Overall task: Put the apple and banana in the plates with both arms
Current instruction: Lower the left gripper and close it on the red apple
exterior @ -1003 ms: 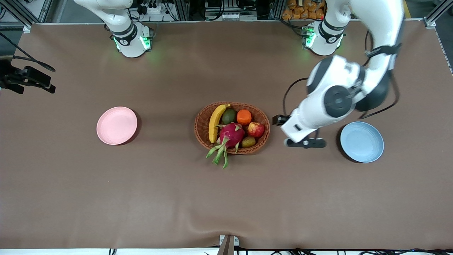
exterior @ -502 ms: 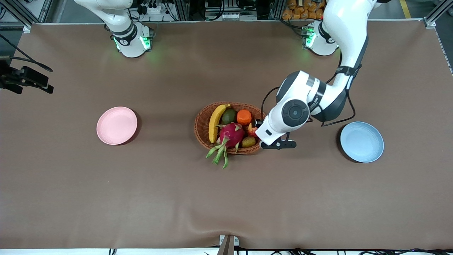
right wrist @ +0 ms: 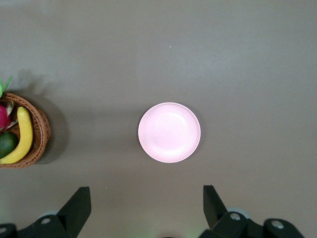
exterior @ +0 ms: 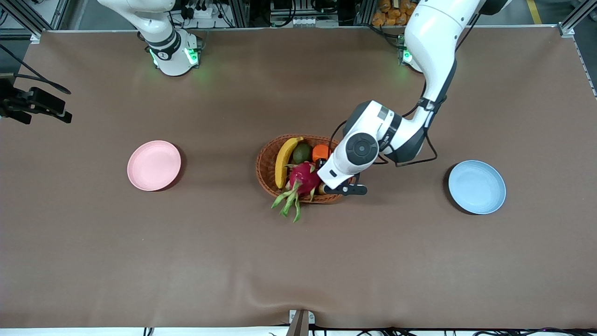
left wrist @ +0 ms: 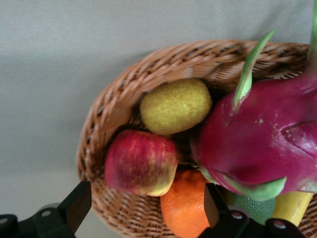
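The apple [left wrist: 141,162] lies in the woven basket [exterior: 267,164] at the end toward the left arm; in the front view the left arm's wrist [exterior: 360,148] hides it. My left gripper [left wrist: 144,207] is open just above the apple and the basket's rim, holding nothing. The banana [exterior: 282,161] lies along the basket's other end and also shows in the right wrist view [right wrist: 22,137]. The pink plate [exterior: 154,165] and the blue plate [exterior: 476,186] are both empty. My right gripper [right wrist: 144,208] is open and empty, high over the table near the pink plate [right wrist: 169,132].
The basket also holds a magenta dragon fruit [exterior: 304,177], an orange fruit [left wrist: 185,210], a green avocado [exterior: 301,152] and a yellow-green fruit [left wrist: 176,105]. The black device [exterior: 35,107] at the left edge of the front view is my right gripper.
My left arm has swung from beside the blue plate to over the basket's apple end, now hiding the apple in the front view. The right arm has not moved.
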### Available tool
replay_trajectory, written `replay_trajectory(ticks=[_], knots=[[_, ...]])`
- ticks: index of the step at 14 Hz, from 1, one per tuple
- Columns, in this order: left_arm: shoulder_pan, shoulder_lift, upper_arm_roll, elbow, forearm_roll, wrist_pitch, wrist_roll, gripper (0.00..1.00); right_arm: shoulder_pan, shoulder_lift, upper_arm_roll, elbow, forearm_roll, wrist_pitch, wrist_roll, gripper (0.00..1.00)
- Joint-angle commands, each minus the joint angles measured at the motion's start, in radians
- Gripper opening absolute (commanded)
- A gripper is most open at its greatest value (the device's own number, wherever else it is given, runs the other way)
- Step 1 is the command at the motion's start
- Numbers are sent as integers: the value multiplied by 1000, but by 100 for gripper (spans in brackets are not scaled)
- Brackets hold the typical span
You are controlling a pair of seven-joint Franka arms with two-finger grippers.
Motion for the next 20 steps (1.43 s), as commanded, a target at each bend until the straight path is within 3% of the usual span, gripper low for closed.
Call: replay_trajectory(ticks=[1,9,11,17,18,20], knots=[[-12,1,10,-23,-7,26,-2,100,-28,-3,14,-4,33,8,-15,100],[-12,10,10,-71,-5,78,6,100,-29,-3,14,-4,36,8,-15,100],[-12,12,10,-69,-5,78,8,94,-32,-3,14,-4,37,8,-15,100],[-14,24,10,-68,-2,84,9,90,-32,-2,14,-4,39,9,-16,100],[-14,25,10,-68,-1,90,11,82,-31,-2,14,-4,39,9,-16,100],[-12,25,10,-63,-2,90,11,57,-32,-2,14,-4,39,9,-16,100]])
